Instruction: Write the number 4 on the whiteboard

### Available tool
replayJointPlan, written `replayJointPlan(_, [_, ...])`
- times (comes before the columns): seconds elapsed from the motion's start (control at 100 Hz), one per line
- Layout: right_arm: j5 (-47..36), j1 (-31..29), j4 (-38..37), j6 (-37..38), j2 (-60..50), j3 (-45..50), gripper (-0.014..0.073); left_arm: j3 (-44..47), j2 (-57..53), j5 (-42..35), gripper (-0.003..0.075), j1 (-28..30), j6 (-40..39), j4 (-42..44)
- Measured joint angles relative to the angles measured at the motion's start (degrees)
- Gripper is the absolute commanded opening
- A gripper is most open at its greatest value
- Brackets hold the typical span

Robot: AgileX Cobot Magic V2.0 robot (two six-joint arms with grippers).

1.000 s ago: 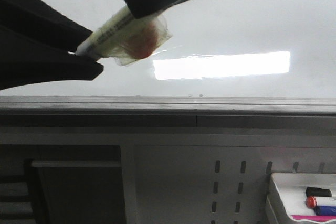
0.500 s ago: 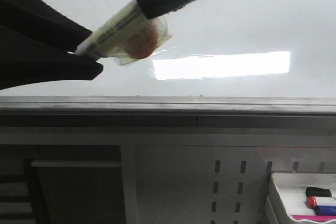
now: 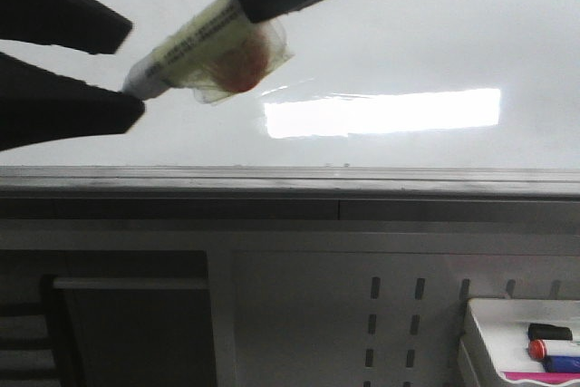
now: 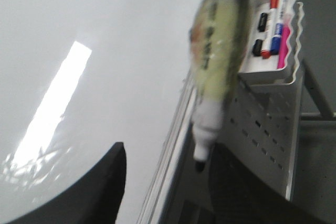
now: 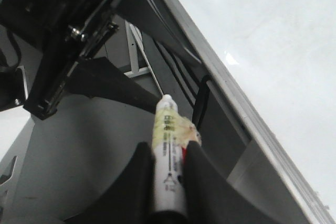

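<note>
The whiteboard [image 3: 408, 43] is glossy white with a bright rectangular reflection and a grey bottom rim; it also shows in the left wrist view [image 4: 68, 35] and the right wrist view [image 5: 273, 45]. No number 4 shows on it. My right gripper [image 3: 249, 6] is shut on a white marker [image 3: 195, 47] wrapped in yellowish tape, also in the right wrist view [image 5: 168, 135], and holds it slanted in front of the board. My left gripper [image 3: 136, 70] is open, its fingers apart on either side of the marker's tip end. The left wrist view shows the marker's white nose and small black nib [image 4: 199, 165] between the open jaws.
A small white tray [image 3: 521, 342] with black, red and blue markers stands at the lower right, below the board; it also shows in the left wrist view [image 4: 273, 30]. A grey perforated panel [image 3: 390, 314] and a dark frame lie under the board's rim.
My left gripper, shut on the marker's tip end before, has opened; its upper finger has risen off the marker. The right gripper stayed in place and still holds the marker.
</note>
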Motion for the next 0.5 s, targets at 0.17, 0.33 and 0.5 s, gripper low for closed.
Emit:
replayJointPlan(0.17, [-0.1, -2.3, 1.3, 0.2, 3.7, -1.3, -0.0066, 0.0, -7.6, 9.1, 0.0356, 2.0, 0.0, -14.1])
replayJointPlan(0.33, [-1.9, -3.9, 2.9, 0.2, 10.2, -8.3, -0.0064, 0.0, -14.8, 11.5, 0.0356, 5.7, 0.0, -25.2])
replayJointPlan(0.5, [-4.3, -7.2, 2.9, 0.2, 15.0, -13.8, -0.0064, 0.0, -18.9, 11.6, 0.0356, 10.7, 0.0, -28.0])
